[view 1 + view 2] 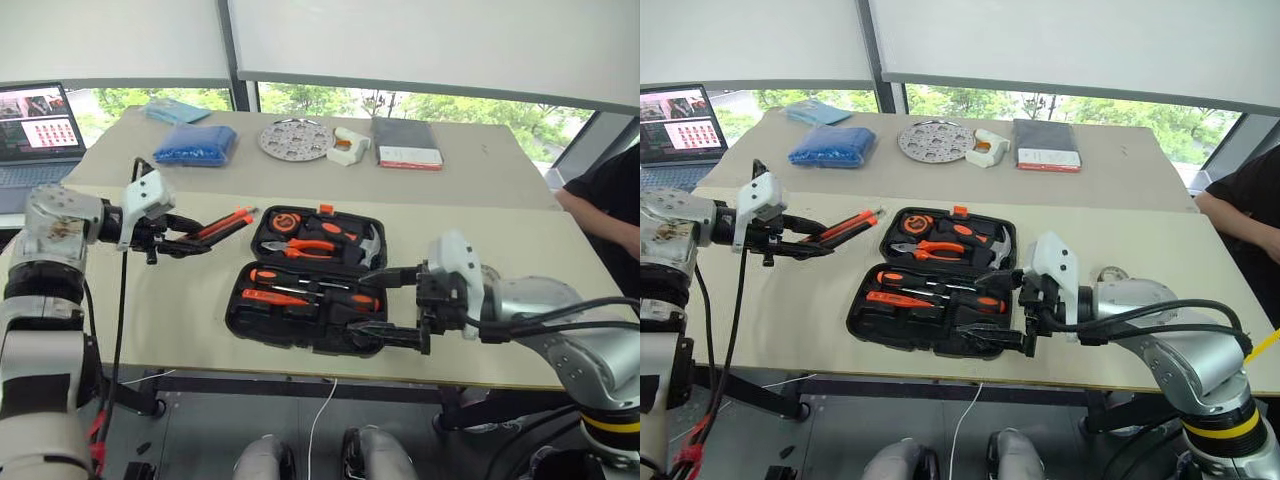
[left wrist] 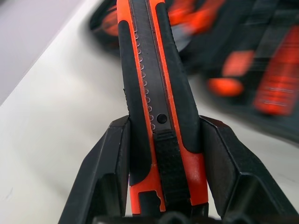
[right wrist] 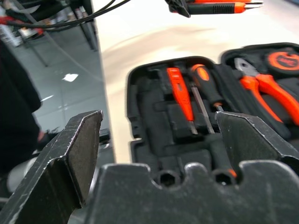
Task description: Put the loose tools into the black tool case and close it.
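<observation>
Left tool [image 1: 200, 238] clamped, raised — right tool [image 1: 385, 305] spread wide, level.

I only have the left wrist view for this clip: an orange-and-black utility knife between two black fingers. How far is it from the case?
Observer: The left gripper holds the utility knife in the air, left of the open black tool case, not yet over it.
Operator: And the other arm?
Observer: The right gripper hangs open at the case's right edge, holding nothing.
Operator: Anything already packed?
Observer: Pliers and a hammer lie in the far half.

right hand [image 3: 154, 154] fingers spread wide before the open black tool case [image 3: 149, 154].
</observation>
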`<state>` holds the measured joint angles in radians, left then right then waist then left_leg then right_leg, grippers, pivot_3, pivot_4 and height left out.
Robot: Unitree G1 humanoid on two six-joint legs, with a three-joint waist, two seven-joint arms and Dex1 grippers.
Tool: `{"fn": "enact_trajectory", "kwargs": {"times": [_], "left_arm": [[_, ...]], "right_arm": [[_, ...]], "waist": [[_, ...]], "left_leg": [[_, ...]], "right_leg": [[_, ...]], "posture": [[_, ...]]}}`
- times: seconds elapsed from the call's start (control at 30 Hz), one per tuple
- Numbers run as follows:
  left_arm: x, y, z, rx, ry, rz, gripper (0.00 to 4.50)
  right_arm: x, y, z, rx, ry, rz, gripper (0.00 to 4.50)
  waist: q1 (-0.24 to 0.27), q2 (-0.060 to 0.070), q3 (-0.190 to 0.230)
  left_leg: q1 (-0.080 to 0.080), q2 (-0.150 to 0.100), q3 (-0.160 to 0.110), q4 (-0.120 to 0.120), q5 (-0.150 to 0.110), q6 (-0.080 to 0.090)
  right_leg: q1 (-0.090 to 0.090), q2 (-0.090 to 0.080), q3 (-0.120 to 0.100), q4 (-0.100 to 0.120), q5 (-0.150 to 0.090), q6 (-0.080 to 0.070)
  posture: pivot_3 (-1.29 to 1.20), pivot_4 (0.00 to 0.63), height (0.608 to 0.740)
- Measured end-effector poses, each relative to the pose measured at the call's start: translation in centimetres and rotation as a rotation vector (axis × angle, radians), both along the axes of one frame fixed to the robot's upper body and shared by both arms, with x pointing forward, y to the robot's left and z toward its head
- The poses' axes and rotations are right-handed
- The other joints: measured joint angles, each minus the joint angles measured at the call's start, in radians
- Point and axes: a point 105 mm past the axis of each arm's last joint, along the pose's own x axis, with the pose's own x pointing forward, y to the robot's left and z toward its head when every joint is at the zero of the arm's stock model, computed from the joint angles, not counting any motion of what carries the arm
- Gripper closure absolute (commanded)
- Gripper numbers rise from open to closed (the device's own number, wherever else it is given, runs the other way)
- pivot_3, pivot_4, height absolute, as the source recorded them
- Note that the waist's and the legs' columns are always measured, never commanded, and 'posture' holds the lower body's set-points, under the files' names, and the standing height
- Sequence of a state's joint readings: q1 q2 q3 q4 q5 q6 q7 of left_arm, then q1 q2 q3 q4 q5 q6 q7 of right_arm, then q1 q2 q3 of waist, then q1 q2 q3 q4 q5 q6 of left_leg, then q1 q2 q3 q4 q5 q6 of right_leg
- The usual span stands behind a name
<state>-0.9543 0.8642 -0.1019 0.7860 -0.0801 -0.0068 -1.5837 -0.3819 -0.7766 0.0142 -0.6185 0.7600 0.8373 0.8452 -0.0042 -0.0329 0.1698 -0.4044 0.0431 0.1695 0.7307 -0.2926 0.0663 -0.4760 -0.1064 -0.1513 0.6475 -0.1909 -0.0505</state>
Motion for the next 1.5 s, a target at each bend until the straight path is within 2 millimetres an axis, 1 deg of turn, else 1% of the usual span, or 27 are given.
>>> {"fn": "enact_trajectory", "kwargs": {"times": [0.03,0.1,0.17,0.2,0.27,0.37,0.47,0.5,0.57,0.67,0.73,0.77,0.83,0.87,0.9,0.93,1.1,1.17,1.2,1.3,1.33,1.4,1.43,1.5], "left_arm": [[-0.6,-0.7,-0.5,-0.005,0.033,-0.036,2.76],[-2.4,-3.0,-1.1,0.018,0.083,-0.155,2.76],[-4.6,-6.2,-1.7,0.055,0.13,-0.333,2.76],[-5.4,-7.5,-2.0,0.065,0.14,-0.398,2.76],[-6.3,-8.8,-2.6,0.072,0.166,-0.473,2.76],[-6.8,-9.4,-4.2,0.106,0.215,-0.515,2.76],[-6.7,-9.6,-5.6,0.137,0.237,-0.53,2.76],[-6.4,-9.7,-5.8,0.131,0.244,-0.524,2.76],[-6.0,-9.9,-5.5,0.13,0.23,-0.524,2.76],[-6.0,-10.1,-5.4,0.135,0.241,-0.535,2.76],[-6.1,-10.2,-5.8,0.142,0.256,-0.542,1.76],[-6.1,-10.3,-6.0,0.145,0.257,-0.544,1.58],[-5.9,-10.2,-6.1,0.144,0.263,-0.537,0.86],[-5.8,-10.2,-6.0,0.144,0.265,-0.53,0.37],[-5.7,-10.2,-5.8,0.144,0.263,-0.525,0.14],[-5.6,-10.2,-5.6,0.144,0.262,-0.52,0.02],[-5.0,-10.5,-4.3,0.1,0.228,-0.498,0.02],[-4.9,-10.9,-3.9,0.068,0.223,-0.494,0.55],[-4.8,-11.1,-3.7,0.054,0.225,-0.491,0.72],[-4.7,-11.3,-3.1,0.022,0.212,-0.482,1.95],[-4.6,-11.4,-3.0,0.021,0.206,-0.481,2.24],[-4.6,-11.6,-3.5,0.025,0.199,-0.485,3.1],[-4.6,-11.6,-3.7,0.033,0.197,-0.486,3.3],[-4.8,-11.3,-4.7,0.054,0.203,-0.488,4.03]], "right_arm": [[0.0,0.0,-0.1,-0.003,0.002,-0.001,0.0],[-0.1,-0.3,-0.4,-0.016,0.011,-0.012,0.0],[-0.3,-0.5,-0.7,-0.025,0.018,-0.017,0.0],[-0.4,-0.5,-0.8,-0.028,0.019,-0.017,0.0],[-0.5,-0.5,-0.7,-0.029,0.012,-0.021,0.0],[-0.5,-0.8,-0.6,-0.032,0.001,-0.042,0.0],[-0.7,-0.8,-0.8,-0.03,-0.002,-0.055,0.0],[-0.8,-0.8,-0.7,-0.028,-0.003,-0.057,0.0],[-0.8,-0.9,-0.6,-0.025,-0.012,-0.069,0.0],[-0.8,-1.1,-0.7,-0.022,-0.013,-0.087,0.0],[-0.8,-1.2,-0.7,-0.022,-0.014,-0.099,0.0],[-0.7,-1.2,-0.7,-0.022,-0.015,-0.102,0.0],[-0.7,-1.2,-0.7,-0.021,-0.017,-0.107,0.0],[-0.7,-1.2,-0.7,-0.021,-0.018,-0.108,0.0],[-0.7,-1.2,-0.7,-0.021,-0.018,-0.109,0.0],[-0.7,-1.2,-0.7,-0.021,-0.019,-0.11,0.0],[-0.7,-1.3,-0.7,-0.021,-0.019,-0.111,0.0],[-0.7,-1.3,-0.7,-0.021,-0.019,-0.111,0.0],[-0.7,-1.3,-0.7,-0.021,-0.019,-0.11,0.0],[-0.6,-1.3,-0.7,-0.021,-0.017,-0.11,0.0],[-0.6,-1.3,-0.7,-0.021,-0.016,-0.111,0.0],[-0.5,-1.4,-0.7,-0.021,-0.014,-0.114,0.0],[-0.5,-1.4,-0.7,-0.021,-0.014,-0.114,0.0],[-0.5,-1.4,-0.7,-0.021,-0.015,-0.114,0.0]], "waist": [[0.001,0.0,0.0],[0.002,0.0,0.0],[0.007,0.0,0.0],[0.009,0.0,0.0],[0.01,0.0,0.0],[0.006,0.0,0.0],[0.009,0.0,0.0],[0.011,0.0,0.0],[0.015,0.0,0.0],[0.016,0.0,0.0],[0.016,0.0,0.0],[0.016,0.0,0.0],[0.016,0.0,0.0],[0.016,0.0,0.0],[0.016,0.0,0.0],[0.016,0.0,0.0],[0.016,0.0,0.0],[0.016,0.0,0.0],[0.016,0.0,0.0],[0.015,0.0,0.0],[0.016,0.0,0.0],[0.015,0.0,0.0],[0.015,0.0,0.0],[0.013,0.0,0.0]], "left_leg": [[0.0,0.0,0.0,0.0,0.0,0.0],[-0.001,0.0,-0.001,0.001,0.0,0.0],[0.0,0.0,-0.001,0.001,0.0,0.0],[0.001,0.0,-0.001,0.001,0.0,0.0],[0.001,0.0,-0.001,0.001,0.0,0.0],[0.003,0.001,-0.001,0.0,0.001,-0.001],[0.003,0.001,-0.001,0.0,0.001,-0.001],[0.003,0.001,-0.001,0.001,0.001,-0.001],[0.002,0.001,-0.001,0.001,0.001,-0.001],[0.002,0.001,-0.001,0.001,0.0,0.0],[0.002,0.001,-0.001,0.001,0.0,0.0],[0.002,0.001,-0.001,0.001,0.0,0.0],[0.002,0.001,-0.001,0.001,0.0,0.0],[0.002,0.001,-0.001,0.001,0.0,0.0],[0.002,0.001,-0.001,0.001,0.0,0.0],[0.002,0.001,-0.001,0.001,0.0,0.0],[0.002,0.001,-0.001,0.001,0.0,0.0],[0.002,0.001,-0.001,0.001,0.0,0.0],[0.002,0.001,-0.001,0.001,0.0,0.0],[0.002,0.001,-0.001,0.001,0.0,0.0],[0.002,0.001,-0.001,0.001,0.0,0.0],[0.002,0.001,-0.001,0.001,0.0,0.0],[0.002,0.001,-0.001,0.001,0.0,0.0],[0.003,0.001,-0.001,0.001,0.0,0.0]], "right_leg": [[0.0,0.0,0.0,-0.001,0.0,0.0],[0.001,-0.002,0.001,0.0,0.0,0.001],[0.001,-0.003,0.001,-0.001,0.0,0.001],[0.002,-0.003,0.001,0.0,0.0,0.001],[0.002,-0.001,0.002,0.0,0.0,0.001],[0.002,0.0,0.002,0.0,0.0,0.001],[0.002,0.002,0.002,0.001,0.0,0.001],[0.002,0.002,0.002,0.001,0.0,0.001],[0.002,0.002,0.002,0.0,0.0,0.001],[0.002,0.002,0.002,0.0,0.0,0.001],[0.002,0.002,0.002,-0.001,0.0,0.001],[0.002,0.002,0.002,-0.001,0.0,0.001],[0.002,0.002,0.002,-0.001,0.0,0.001],[0.002,0.002,0.002,-0.001,0.0,0.001],[0.002,0.002,0.002,-0.001,0.0,0.001],[0.002,0.002,0.002,-0.001,0.0,0.001],[0.002,0.002,0.002,-0.001,0.0,0.001],[0.002,0.002,0.002,0.0,0.0,0.001],[0.002,0.002,0.002,-0.001,0.0,0.001],[0.002,0.002,0.002,0.0,0.0,0.001],[0.003,0.002,0.002,0.0,0.0,0.001],[0.003,0.002,0.002,0.0,0.0,0.001],[0.003,0.002,0.002,0.0,0.0,0.001],[0.003,0.003,0.002,0.0,0.0,0.001]], "posture": [[0.0,0.15,0.718],[0.0,0.15,0.718],[0.0,0.15,0.718],[0.0,0.15,0.718],[0.0,0.15,0.718],[0.0,0.15,0.718],[0.0,0.15,0.718],[0.0,0.15,0.718],[0.0,0.15,0.718],[0.0,0.15,0.718],[0.0,0.15,0.718],[0.0,0.15,0.718],[0.0,0.15,0.718],[0.0,0.15,0.718],[0.0,0.15,0.718],[0.0,0.15,0.718],[0.0,0.15,0.718],[0.0,0.15,0.718],[0.0,0.15,0.718],[0.0,0.15,0.718],[0.0,0.15,0.718],[0.0,0.15,0.718],[0.0,0.15,0.718],[0.0,0.15,0.718]]}}
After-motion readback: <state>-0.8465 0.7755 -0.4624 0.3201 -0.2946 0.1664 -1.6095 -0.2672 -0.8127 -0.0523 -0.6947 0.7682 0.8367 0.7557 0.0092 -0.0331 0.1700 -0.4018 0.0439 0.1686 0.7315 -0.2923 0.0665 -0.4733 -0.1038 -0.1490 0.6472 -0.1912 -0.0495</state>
